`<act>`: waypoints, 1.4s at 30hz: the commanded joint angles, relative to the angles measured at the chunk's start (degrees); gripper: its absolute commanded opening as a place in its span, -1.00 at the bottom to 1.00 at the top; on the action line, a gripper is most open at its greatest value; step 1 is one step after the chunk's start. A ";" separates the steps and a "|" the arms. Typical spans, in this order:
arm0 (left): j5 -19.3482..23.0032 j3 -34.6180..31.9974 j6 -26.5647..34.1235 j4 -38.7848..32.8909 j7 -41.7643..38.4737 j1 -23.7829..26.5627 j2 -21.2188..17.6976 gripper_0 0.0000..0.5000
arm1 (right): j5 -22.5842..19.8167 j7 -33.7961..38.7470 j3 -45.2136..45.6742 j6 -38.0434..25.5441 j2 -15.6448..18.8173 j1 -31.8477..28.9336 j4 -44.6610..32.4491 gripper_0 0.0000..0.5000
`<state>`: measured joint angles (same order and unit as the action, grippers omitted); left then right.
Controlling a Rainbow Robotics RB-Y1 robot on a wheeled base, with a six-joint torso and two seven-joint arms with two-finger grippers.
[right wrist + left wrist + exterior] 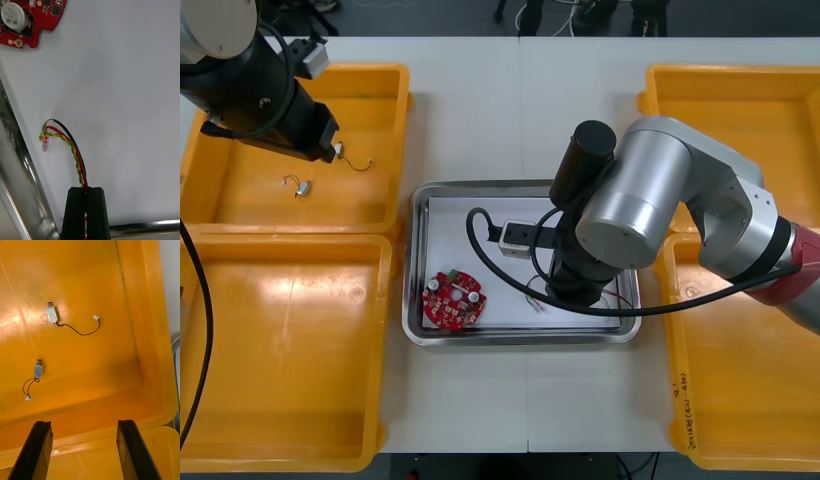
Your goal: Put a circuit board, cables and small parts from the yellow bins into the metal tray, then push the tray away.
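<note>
Right arm is folded inward, wrist pointing straight down; right pincer [86,193] is clamped on the red and yellow cable [72,147]. Left arm reaches far-left; left pincer [84,425] fingers are spread apart.

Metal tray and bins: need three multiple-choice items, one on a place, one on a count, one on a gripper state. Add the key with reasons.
1. Where is the red circuit board relative to the metal tray?
A. lying flat inside it
B. outside it, beside its rim
C. propped upright against its wall

2. How many small metal parts lie in the yellow bin under the left gripper?
A. none
B. two
C. five

3. The right gripper is:
A. open
B. shut on nothing
C. shut on the red and yellow cable

Key:
1 A: the front view shows it flat on the tray's white inside.
2 B: the left wrist view shows two, each with a thin wire.
3 C: the right wrist view shows the cable pinched in it, over the tray.
</note>
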<state>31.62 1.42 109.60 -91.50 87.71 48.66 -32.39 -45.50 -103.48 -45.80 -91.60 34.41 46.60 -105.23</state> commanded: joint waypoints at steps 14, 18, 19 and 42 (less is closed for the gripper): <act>-2.35 -5.64 -1.32 10.20 25.05 4.87 -3.82 1.00 | 3.05 -5.94 -6.23 1.17 -0.31 2.00 -0.50 -1.00; -3.05 -5.64 -3.16 11.16 29.54 4.87 -3.82 1.00 | 4.20 -6.21 -6.58 1.87 -0.31 1.57 -0.50 -1.00; -3.23 -5.64 -3.87 11.52 30.94 4.87 -3.91 1.00 | 4.55 -6.12 -6.49 2.22 -0.31 1.57 -0.50 -1.00; -2.00 -5.38 -13.36 22.50 39.29 4.78 -3.29 1.00 | 7.27 -5.77 -6.49 2.22 -0.66 1.30 -0.50 1.00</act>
<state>28.91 -2.76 97.49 -69.69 121.14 50.39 -33.78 -38.94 -108.24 -51.76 -89.89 34.39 46.62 -105.20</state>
